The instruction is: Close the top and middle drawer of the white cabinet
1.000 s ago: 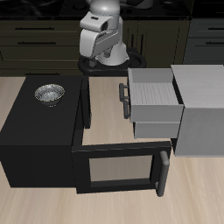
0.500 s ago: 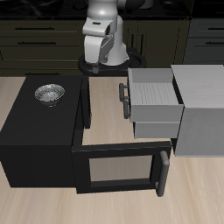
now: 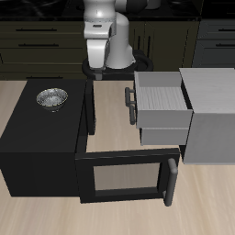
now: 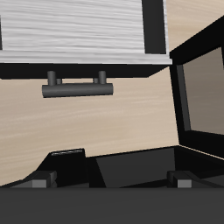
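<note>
Both drawers (image 3: 162,103) of the white cabinet (image 3: 213,115) stand open; approach underway, push next. Fingers open.

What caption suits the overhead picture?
White cabinet with top drawer pulled out beside a black cabinet with open door.

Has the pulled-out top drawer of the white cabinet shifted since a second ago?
No. The pale grey top drawer sticks out of the white cabinet as far as before, its bar handle level with the black box cabinet's rear corner.
</note>
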{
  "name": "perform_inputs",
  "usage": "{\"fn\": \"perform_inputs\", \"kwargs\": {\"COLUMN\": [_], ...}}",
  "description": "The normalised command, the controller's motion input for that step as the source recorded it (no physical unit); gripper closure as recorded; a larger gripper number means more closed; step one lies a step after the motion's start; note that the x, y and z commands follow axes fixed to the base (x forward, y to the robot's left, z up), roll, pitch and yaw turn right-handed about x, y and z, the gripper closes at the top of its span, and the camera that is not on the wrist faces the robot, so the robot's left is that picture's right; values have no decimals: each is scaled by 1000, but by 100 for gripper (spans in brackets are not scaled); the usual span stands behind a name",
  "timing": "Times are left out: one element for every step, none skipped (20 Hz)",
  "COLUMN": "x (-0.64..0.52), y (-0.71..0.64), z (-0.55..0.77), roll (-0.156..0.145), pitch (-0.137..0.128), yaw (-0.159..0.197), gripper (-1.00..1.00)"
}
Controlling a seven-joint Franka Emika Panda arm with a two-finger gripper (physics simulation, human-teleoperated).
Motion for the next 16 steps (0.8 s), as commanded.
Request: {"fn": "perform_inputs", "kwargs": {"x": [21,99,67,38,0,56,89,-14,-16,13,-23,59,53,5,132,228], "y": [-30,-96,-97,-42,0,-1,-117,-31,-115,53,-35,-15,-44,73,14,-59], "z": [-170,-133,-66,-73,0,-28,46,-5,53,-24,90,8,-26,-28,-46,33], "roll": [-1,-32,-24,28,0,52,-6,19,21,0,77,42,16,0,44,35], "pitch": [39,39,-62,-44,0,-93,-22,12,3,0,-98,7,-3,0,-50,-110], "yaw": [93,64,53,138,0,172,-69,-19,-78,0,-88,-62,-78,0,-38,-150], "gripper": [-100,-100,-100,-100,-100,-100,-100,-100,-100,-100,-100,-100,-100,-100,-100,-100]}}
